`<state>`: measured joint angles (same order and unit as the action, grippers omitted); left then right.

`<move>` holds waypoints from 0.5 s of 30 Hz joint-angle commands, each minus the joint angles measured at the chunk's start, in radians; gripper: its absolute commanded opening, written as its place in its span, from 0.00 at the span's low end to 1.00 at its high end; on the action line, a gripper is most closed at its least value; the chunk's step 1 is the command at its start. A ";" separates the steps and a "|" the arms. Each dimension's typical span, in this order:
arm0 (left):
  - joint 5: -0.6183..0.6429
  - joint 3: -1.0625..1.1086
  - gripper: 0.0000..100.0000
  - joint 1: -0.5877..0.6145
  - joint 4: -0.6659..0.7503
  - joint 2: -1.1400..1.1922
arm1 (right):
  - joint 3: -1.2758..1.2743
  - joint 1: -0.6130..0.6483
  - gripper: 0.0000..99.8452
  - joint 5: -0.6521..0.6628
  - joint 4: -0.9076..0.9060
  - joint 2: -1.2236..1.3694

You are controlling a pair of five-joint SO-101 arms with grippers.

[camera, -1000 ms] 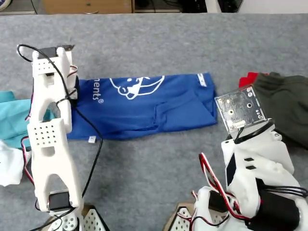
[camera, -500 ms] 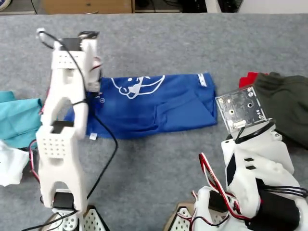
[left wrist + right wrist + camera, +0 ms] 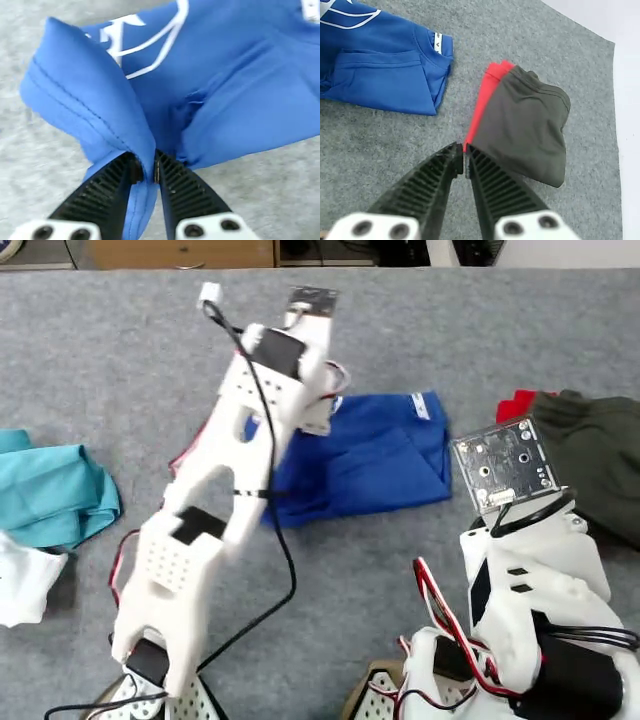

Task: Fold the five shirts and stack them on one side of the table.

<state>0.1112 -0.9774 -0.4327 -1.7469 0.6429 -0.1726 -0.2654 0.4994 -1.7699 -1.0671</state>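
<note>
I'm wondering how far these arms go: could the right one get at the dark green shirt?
Probably yes. The right gripper hangs shut and empty beside the dark green shirt, which lies on a red shirt; nothing sits between them.

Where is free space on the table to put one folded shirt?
Bare table lies along the far edge behind the blue shirt, and near, between the left arm and right arm. The left edge is crowded by the teal shirt and white shirt; the right by the dark shirt on the red shirt.
</note>
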 commanded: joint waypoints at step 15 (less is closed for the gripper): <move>0.110 -0.569 0.02 -0.163 -0.009 0.236 | 0.030 -0.013 0.04 -0.011 -0.012 -0.004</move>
<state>0.2156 -1.4515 -0.5769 -1.7469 0.8869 -0.1726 -0.2654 0.4994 -1.7699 -1.0671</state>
